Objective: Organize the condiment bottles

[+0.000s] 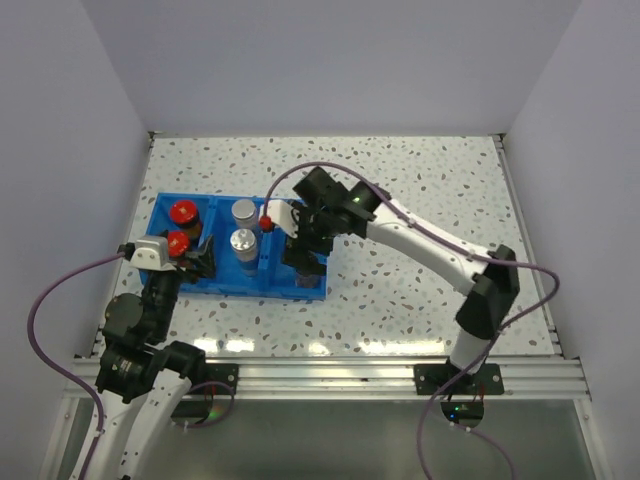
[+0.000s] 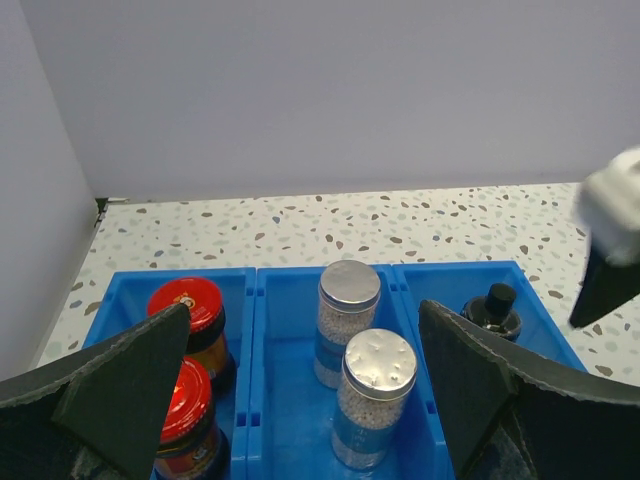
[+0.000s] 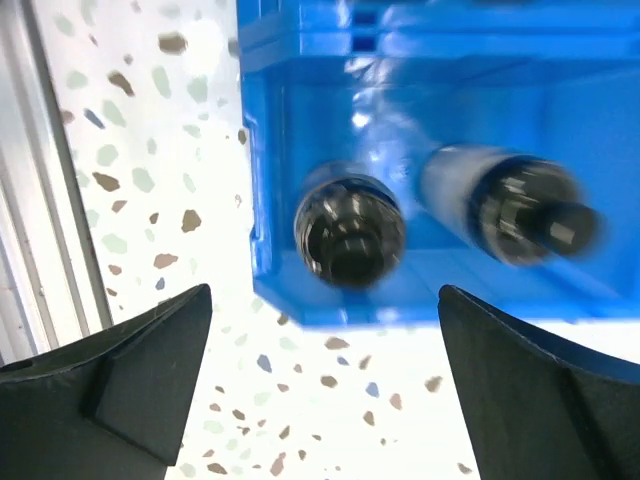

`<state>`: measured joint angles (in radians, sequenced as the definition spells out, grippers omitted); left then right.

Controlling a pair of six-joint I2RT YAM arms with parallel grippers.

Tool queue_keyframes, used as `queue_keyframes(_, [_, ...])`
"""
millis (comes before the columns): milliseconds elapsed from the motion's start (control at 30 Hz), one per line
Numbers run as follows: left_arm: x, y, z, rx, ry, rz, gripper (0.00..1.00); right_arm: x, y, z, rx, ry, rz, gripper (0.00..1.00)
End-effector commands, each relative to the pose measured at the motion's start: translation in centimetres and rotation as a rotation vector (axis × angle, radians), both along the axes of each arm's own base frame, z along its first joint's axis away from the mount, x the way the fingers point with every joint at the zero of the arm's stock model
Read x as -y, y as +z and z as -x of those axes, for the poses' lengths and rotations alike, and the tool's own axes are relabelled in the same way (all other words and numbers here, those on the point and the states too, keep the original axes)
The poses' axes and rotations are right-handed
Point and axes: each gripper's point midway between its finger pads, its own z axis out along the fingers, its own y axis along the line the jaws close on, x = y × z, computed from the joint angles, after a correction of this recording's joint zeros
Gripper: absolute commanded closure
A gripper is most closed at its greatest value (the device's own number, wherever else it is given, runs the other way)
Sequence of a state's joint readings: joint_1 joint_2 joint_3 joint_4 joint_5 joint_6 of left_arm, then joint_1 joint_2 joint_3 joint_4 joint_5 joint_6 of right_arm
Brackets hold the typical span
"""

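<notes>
The blue tray (image 1: 225,283) holds all six bottles. Two dark jars with red lids (image 1: 183,211) (image 1: 178,243) stand in its left compartment, also in the left wrist view (image 2: 187,308) (image 2: 186,400). Two silver-topped shakers (image 1: 244,210) (image 1: 243,240) stand in the middle one (image 2: 349,300) (image 2: 378,385). Two clear bottles with black caps (image 3: 350,232) (image 3: 530,215) stand in the right one, mostly hidden from above by my right gripper (image 1: 300,248); one shows in the left wrist view (image 2: 493,310). My right gripper (image 3: 325,400) is open and empty above them. My left gripper (image 1: 196,262) (image 2: 303,340) is open and empty at the tray's near left.
The speckled table (image 1: 420,200) is enclosed by white walls on three sides. A metal rail (image 1: 330,375) runs along the near edge. The tray's near right corner (image 3: 275,300) sits below the right gripper. The right arm's white link (image 2: 612,215) shows at the right of the left wrist view.
</notes>
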<state>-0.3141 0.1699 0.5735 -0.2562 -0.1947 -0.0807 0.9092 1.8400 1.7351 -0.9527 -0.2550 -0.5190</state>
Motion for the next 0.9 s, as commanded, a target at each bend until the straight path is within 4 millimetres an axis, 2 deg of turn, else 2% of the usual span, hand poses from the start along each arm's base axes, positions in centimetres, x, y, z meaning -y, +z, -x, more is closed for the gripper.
queue_keyframes(0, [-0.3, 0.5, 0.1, 0.026, 0.012, -0.02, 0.0, 3.2, 10.0, 0.2, 0.184, -0.01, -0.178, 0.01])
queue_keyframes(33, [-0.3, 0.5, 0.1, 0.026, 0.013, -0.02, 0.0, 5.1, 11.1, 0.6, 0.208, -0.036, -0.21, 0.01])
queue_keyframes(67, [-0.3, 0.5, 0.1, 0.026, 0.012, -0.02, 0.0, 5.7, 12.0, 0.1, 0.216, -0.058, -0.264, 0.01])
queue_keyframes(100, [-0.3, 0.5, 0.1, 0.026, 0.012, -0.02, 0.0, 8.2, 12.5, -1.9, 0.213, -0.173, -0.304, 0.02])
queue_keyframes(167, [-0.3, 0.5, 0.1, 0.028, 0.012, -0.018, 0.0, 11.4, 14.0, -2.6, 0.249, -0.282, -0.418, 0.02])
queue_keyframes(200, [-0.3, 0.4, 0.0, 0.025, 0.01, -0.019, 0.0, 13.9, 14.7, -3.6, 0.263, -0.391, -0.465, 0.02])
queue_keyframes(233, [-0.3, 0.5, 0.1, 0.028, 0.012, -0.018, 0.0, 15.4, 12.5, -3.5, 0.25, -0.452, -0.455, 0.01])
queue_keyframes(267, [-0.3, 0.4, 0.0, 0.025, 0.012, -0.019, 0.0, 16.9, 15.5, -2.9, 0.359, -0.5, -0.556, 0.01])
queue_keyframes(300, [-0.3, 0.4, 0.0, 0.025, 0.01, -0.019, 0.0, 19.3, 15.6, -3.6, 0.431, -0.611, -0.561, 0.01])
queue_keyframes(333, [-0.3, 0.5, 0.1, 0.024, 0.013, -0.016, 0.0, 20.9, 13.0, -3.8, 0.437, -0.703, -0.537, 0.01])
queue_keyframes(367, [-0.3, 0.4, 0.0, 0.022, 0.013, -0.018, 0.0, 22.6, 14.4, -4.3, 0.514, -0.8, -0.6, 0.01])
queue_keyframes(400, [-0.3, 0.3, -0.1, 0.017, 0.013, -0.018, 0.0, 25.7, 15.1, -4.2, 0.599, -0.91, -0.601, 0.01])
queue_keyframes(433, [-0.3, 0.3, -0.1, 0.018, 0.014, -0.019, 0.0, 27.2, 14.5, -4.3, 0.623, -0.981, -0.585, 0.01])
queue_keyframes(467, [-0.3, 0.2, -0.1, 0.014, 0.013, -0.021, 0.0, 28.0, 12.6, -4.2, 0.592, -1.035, -0.557, 0.01])
queue_keyframes(500, [-0.2, 0.2, -0.2, 0.011, 0.013, -0.022, 0.0, 29.1, 11.5, -4.4, 0.584, -1.096, -0.522, 0.02])
queue_keyframes(533, [-0.2, 0.1, -0.3, 0.008, 0.011, -0.023, 0.0, 30.7, 9.6, -4.6, 0.58, -1.186, -0.459, 0.01])
queue_keyframes(600, [-0.1, -0.1, -0.4, 0.0, 0.01, -0.026, 0.0, 32.5, 7.8, -5.0, 0.564, -1.329, -0.443, 0.01])
queue_keyframes(633, [-0.1, -0.1, -0.4, -0.003, 0.008, -0.027, 0.0, 33.8, 6.3, -5.0, 0.574, -1.399, -0.408, 0.02])
queue_keyframes(700, [0.0, -0.2, -0.5, -0.011, 0.008, -0.028, 0.0, 35.1, 6.4, -5.4, 0.616, -1.496, -0.457, 0.01])
queue_keyframes(767, [-0.1, -0.3, -0.5, -0.012, 0.011, -0.028, 0.0, 36.9, 6.8, -4.9, 0.684, -1.604, -0.479, 0.01])
queue_keyframes(867, [-0.1, -0.4, -0.6, -0.015, 0.013, -0.027, 0.0, 38.3, 7.4, -4.3, 0.724, -1.706, -0.513, 0.01])
